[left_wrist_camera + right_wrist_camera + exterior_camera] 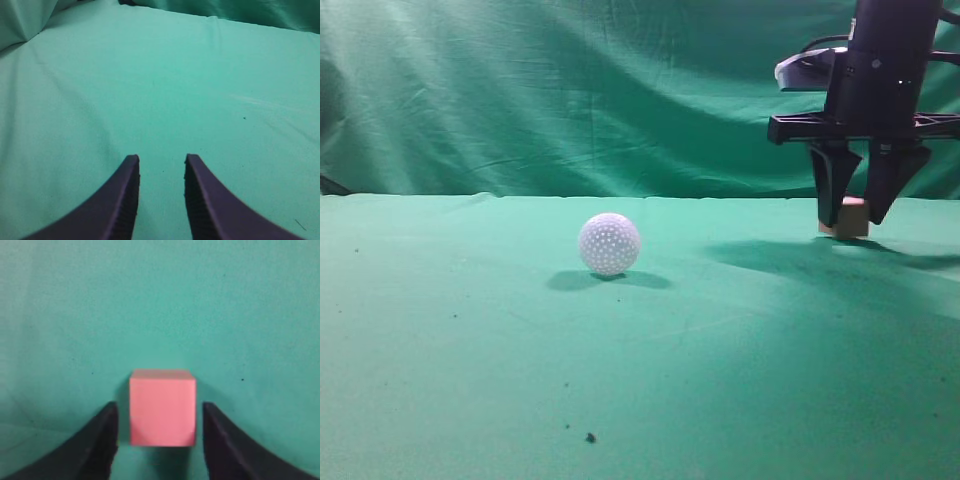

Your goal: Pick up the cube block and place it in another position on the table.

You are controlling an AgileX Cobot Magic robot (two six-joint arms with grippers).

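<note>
The cube block (854, 216) rests on the green table (520, 360) at the far right, half hidden behind my right gripper's fingers. In the right wrist view it shows as a pink cube (162, 407). My right gripper (857, 212) hangs straight down over it, open, with one finger on each side of the cube (160, 410) and a small gap on both sides. My left gripper (161, 160) is open and empty above bare green cloth; it does not show in the exterior view.
A white dimpled ball (609, 244) sits on the table left of the cube, well apart from it. A wrinkled green backdrop (570, 90) hangs behind the table. A dark speck (590, 437) lies near the front.
</note>
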